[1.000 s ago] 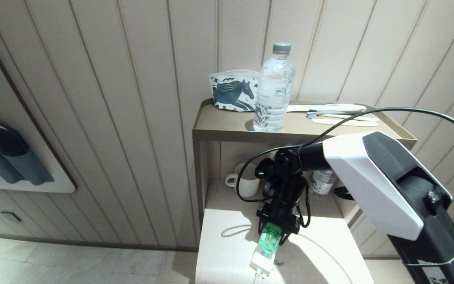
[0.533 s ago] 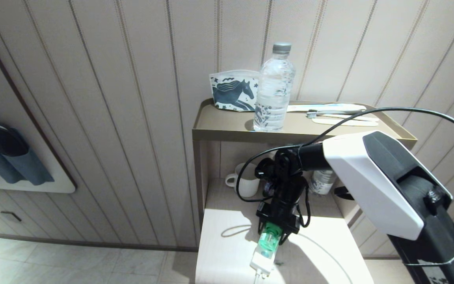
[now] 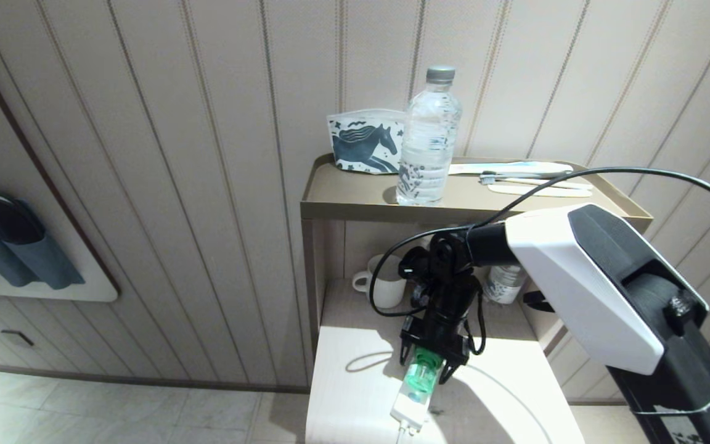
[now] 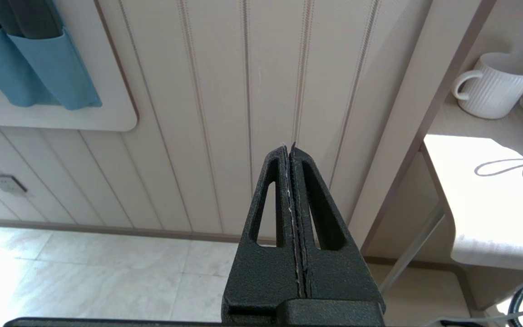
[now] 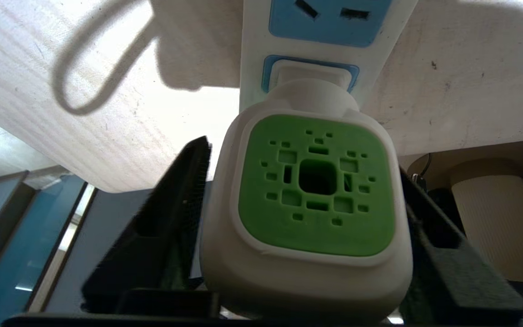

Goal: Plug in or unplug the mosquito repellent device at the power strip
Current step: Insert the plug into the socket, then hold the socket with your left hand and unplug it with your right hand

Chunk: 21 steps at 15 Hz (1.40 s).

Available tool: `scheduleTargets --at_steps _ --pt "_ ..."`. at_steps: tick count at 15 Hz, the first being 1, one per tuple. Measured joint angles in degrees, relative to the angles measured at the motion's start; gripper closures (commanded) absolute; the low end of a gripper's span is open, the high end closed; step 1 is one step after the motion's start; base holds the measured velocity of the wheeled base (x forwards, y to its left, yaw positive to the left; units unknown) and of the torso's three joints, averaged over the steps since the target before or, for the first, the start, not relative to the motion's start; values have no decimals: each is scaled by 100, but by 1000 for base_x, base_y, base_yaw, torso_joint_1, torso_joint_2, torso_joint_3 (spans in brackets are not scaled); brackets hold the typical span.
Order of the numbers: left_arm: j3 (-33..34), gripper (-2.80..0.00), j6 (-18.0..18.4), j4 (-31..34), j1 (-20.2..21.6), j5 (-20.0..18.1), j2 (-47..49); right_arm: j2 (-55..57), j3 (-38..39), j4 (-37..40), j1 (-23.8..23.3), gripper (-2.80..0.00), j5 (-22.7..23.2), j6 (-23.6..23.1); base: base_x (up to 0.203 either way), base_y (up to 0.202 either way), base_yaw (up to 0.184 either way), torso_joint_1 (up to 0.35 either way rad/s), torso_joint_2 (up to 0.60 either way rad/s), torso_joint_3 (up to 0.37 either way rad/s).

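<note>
Near the front edge of the low table [image 3: 355, 370], under the shelf, the power strip [image 3: 408, 412] lies flat so its sockets face up. The mosquito repellent device [image 5: 309, 204] sits plugged into one socket. The right gripper [image 3: 427, 365] straddles its head, fingers [image 5: 170, 213] parted with a gap showing, seemingly releasing. Beside the table, the left gripper [image 4: 291, 152] hangs closed, empty.

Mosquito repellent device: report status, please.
Right gripper open, fingers beside white, green-topped mosquito repellent device. Device seated in long white power strip. Left gripper shut, idle. Nothing blocking.
</note>
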Motion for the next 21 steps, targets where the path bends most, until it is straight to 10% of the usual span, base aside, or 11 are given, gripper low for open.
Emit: scheduleTargets --at_steps 21 --pt "1 0 -2 0 0 -1 0 -673 158 498 -146 -280 -127 -381 0 0 0 0 0 0"
